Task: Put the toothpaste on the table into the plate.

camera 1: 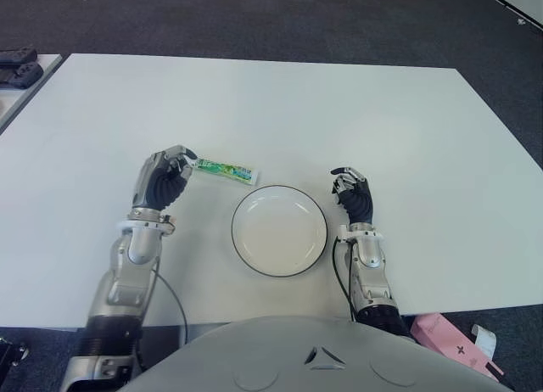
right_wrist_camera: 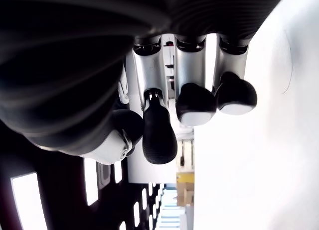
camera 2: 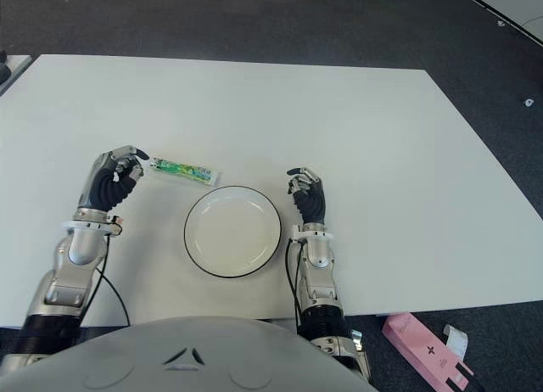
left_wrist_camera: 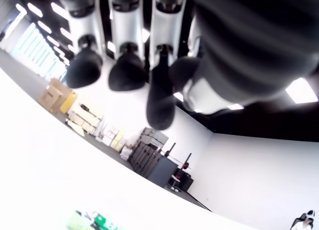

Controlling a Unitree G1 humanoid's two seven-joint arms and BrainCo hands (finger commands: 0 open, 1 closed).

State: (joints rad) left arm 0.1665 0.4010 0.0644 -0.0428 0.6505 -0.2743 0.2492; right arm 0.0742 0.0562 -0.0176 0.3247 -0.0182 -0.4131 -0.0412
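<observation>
A green and white toothpaste tube [camera 1: 225,170] lies flat on the white table [camera 1: 339,112], just beyond the upper left rim of the plate. The white plate [camera 1: 240,207] has a dark rim, holds nothing and sits near the front edge between my two hands. My left hand [camera 1: 180,161] is at the tube's left end, fingers loosely curled, fingertips close to that end and holding nothing. The left wrist view shows the tube [left_wrist_camera: 94,221] lying below the fingers [left_wrist_camera: 158,98]. My right hand [camera 1: 346,178] shows to the right of the plate, relaxed, nothing in it.
Dark objects [camera 1: 19,65] sit on a second table at the far left. A pink box [camera 1: 450,345] lies on the floor below the table's front right corner. Dark carpet surrounds the table.
</observation>
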